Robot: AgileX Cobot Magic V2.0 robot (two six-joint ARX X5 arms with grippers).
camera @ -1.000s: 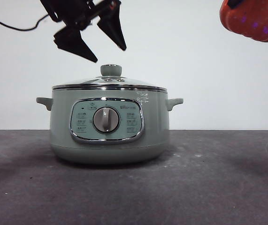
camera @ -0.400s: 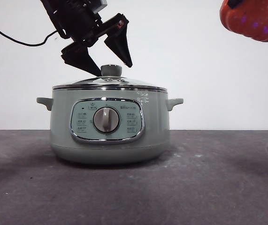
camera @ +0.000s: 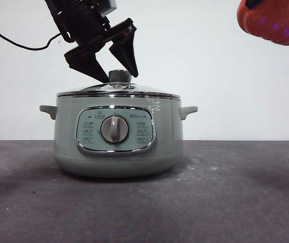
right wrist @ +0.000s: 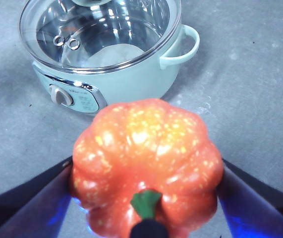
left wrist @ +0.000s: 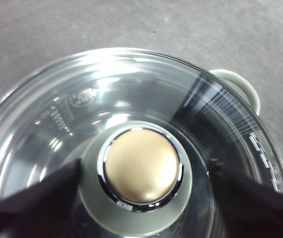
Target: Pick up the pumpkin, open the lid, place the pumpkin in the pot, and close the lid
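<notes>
Front view: pot [camera: 118, 135] at frame centre on dark matte table [camera: 235, 202]; round, pale sage-green, smooth, with chrome-framed panel and grey dial [camera: 114, 129]. Lid [camera: 118, 91] seated on rim; domed glass, chrome edge, sage knob [camera: 119, 76] on top. Left gripper [camera: 115, 63] at upper left of centre, jaws spread, tips flanking knob, one each side, apparently not yet clamped. Pumpkin [camera: 275, 20] at upper right corner, lifted well clear of table and apart from pot.

Left wrist view: knob at lower centre, showing a pale gold, glossy cap inside a chrome ring on a sage collar; glass lid transparent, reflective. Black jaws at both lower corners, open, astride knob with gaps on both sides. One side handle [left wrist: 238, 84] at right edge.

Right wrist view: right gripper [right wrist: 146, 198] closed on pumpkin across lower half of frame; skin glossy, orange-red, ribbed, speckled yellow; green stem [right wrist: 145, 202] at bottom centre. Pot at upper left, lid on, steel interior visible through glass.

Step in hand: grasp knob, lift lid. Recommended: centre jaws on sage collar below chrome ring, not on slick domed cap; close evenly from both sides; lift straight up until chrome rim clears pot, avoiding tilt. Keep pumpkin held aside, high, until opening is free.
</notes>
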